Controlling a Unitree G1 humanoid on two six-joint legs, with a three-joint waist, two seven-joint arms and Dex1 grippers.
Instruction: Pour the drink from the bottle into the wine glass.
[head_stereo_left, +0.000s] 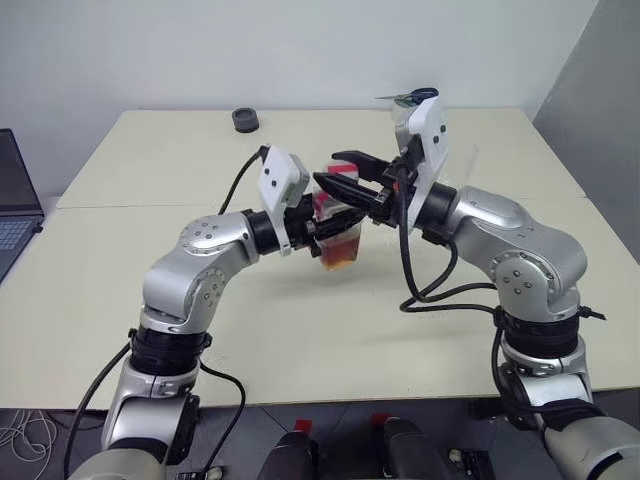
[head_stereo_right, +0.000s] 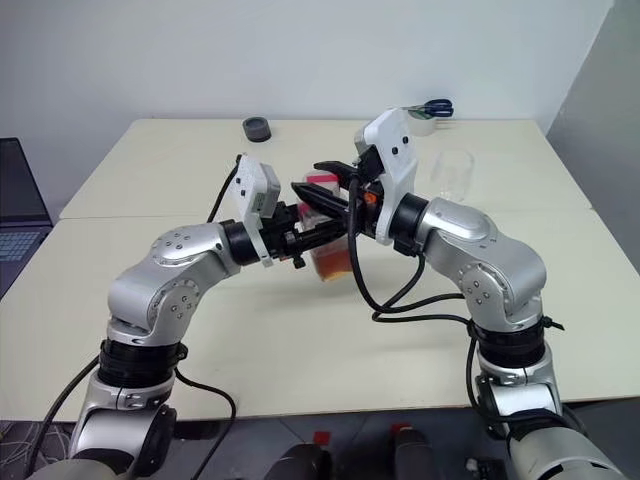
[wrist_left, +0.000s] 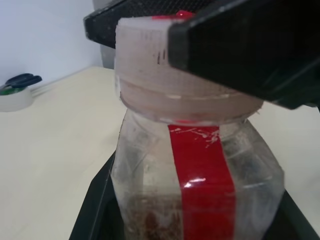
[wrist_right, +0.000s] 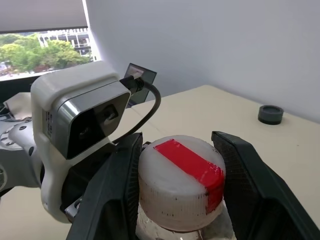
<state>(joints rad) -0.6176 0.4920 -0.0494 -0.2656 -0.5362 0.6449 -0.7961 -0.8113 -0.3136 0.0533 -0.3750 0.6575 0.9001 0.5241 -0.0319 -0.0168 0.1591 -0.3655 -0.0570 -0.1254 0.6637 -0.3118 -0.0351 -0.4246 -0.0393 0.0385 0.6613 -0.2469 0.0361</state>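
The bottle (head_stereo_left: 338, 240) hangs above the middle of the table, a little reddish-amber drink (head_stereo_left: 340, 257) in its bottom. My left gripper (head_stereo_left: 330, 222) is shut on its clear body (wrist_left: 200, 175) from the left. The right gripper (head_stereo_left: 336, 172) reaches in from the right. Its two black fingers (wrist_right: 117, 185) lie against either side of the pink-white cap (wrist_right: 175, 175), which has a red strip across it. The wine glass (head_stereo_right: 455, 172) stands on the table behind my right arm and is partly hidden by it.
A black round object (head_stereo_left: 246, 119) sits at the table's far edge. A tape roll with blue-handled scissors on it (head_stereo_right: 430, 109) lies at the far right. A laptop (head_stereo_left: 14, 205) rests at the left edge. Bare tabletop (head_stereo_left: 300, 330) lies below both arms.
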